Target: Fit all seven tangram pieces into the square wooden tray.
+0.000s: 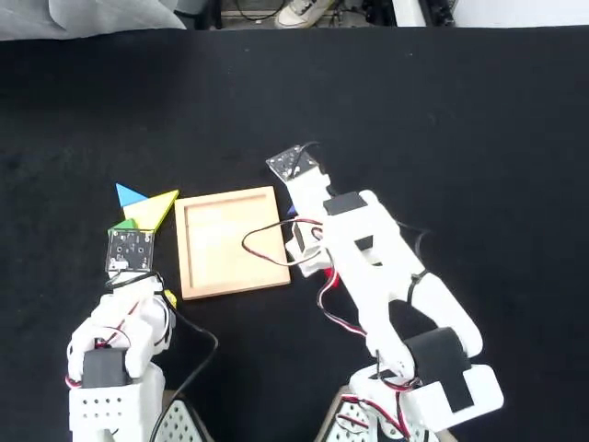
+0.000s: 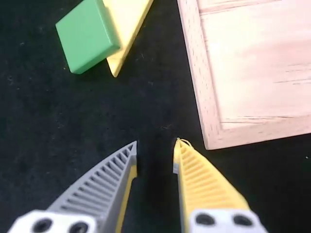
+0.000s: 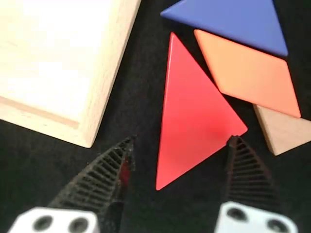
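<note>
From above: square wooden tray (image 1: 230, 247) mid-table, bare inside, nothing fitted yet. Just left of it on the black table (image 1: 460, 110), a yellow triangle (image 1: 155, 210), a light blue triangle (image 1: 129, 194) at its far-left side, and a sliver of green square (image 1: 122, 224) on its near side. Close against the tray's right edge, the right arm (image 1: 377, 267), hiding most of the pieces beneath it. Through the left wrist camera: left gripper (image 2: 155, 150) parted only narrowly and holding nothing, hanging over bare table just off the tray's near-left corner, with green square and yellow triangle touching each other a little beyond. Through the right wrist camera: right gripper (image 3: 181, 145) spread wide, fingers flanking a red triangle (image 3: 189, 116) but not closed on it; whether touching it, impossible to say. Beside the red one, a dark blue triangle (image 3: 233, 19), an orange parallelogram (image 3: 248, 73) and a pale wooden triangle (image 3: 282, 128), lying close together outside the tray. By this reckoning, barely begun: seven pieces counted, all outside, none placed; every fitting left to do, with the red triangle looking like the first candidate.
</note>
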`<control>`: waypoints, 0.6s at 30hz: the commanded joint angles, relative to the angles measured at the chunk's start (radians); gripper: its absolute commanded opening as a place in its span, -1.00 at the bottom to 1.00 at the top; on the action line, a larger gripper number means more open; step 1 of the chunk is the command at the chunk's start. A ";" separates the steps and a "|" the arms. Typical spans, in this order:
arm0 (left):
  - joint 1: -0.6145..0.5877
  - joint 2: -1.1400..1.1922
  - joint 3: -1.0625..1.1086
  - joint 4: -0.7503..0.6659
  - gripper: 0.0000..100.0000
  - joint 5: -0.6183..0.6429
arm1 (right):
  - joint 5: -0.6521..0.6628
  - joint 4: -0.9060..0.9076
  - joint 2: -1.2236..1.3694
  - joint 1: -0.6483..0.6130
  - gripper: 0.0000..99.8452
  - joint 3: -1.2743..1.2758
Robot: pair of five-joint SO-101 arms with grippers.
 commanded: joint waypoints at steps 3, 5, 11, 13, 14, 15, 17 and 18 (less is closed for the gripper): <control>0.008 -0.008 0.021 0.003 -0.74 -0.008 | -0.005 0.000 -0.001 0.040 -0.33 -0.035; 0.008 -0.008 0.021 0.003 -0.74 -0.008 | -0.005 0.003 -0.001 0.074 -0.22 -0.039; 0.008 -0.008 0.021 0.003 -0.74 -0.008 | -0.002 0.003 -0.001 0.066 -0.27 -0.035; 0.008 -0.008 0.021 0.003 -0.74 -0.008 | -0.003 0.003 -0.001 0.025 -0.29 -0.035; 0.008 -0.008 0.021 0.003 -0.74 -0.008 | -0.006 0.006 -0.001 0.002 -0.28 -0.035; 0.008 -0.008 0.021 0.003 -0.74 -0.008 | -0.011 0.006 -0.001 -0.015 -0.28 -0.036; 0.008 -0.008 0.021 0.003 -0.74 -0.008 | -0.012 0.000 0.001 -0.028 -0.28 -0.035; 0.008 -0.008 0.021 0.003 -0.74 -0.008 | -0.012 0.000 0.001 -0.023 -0.28 -0.035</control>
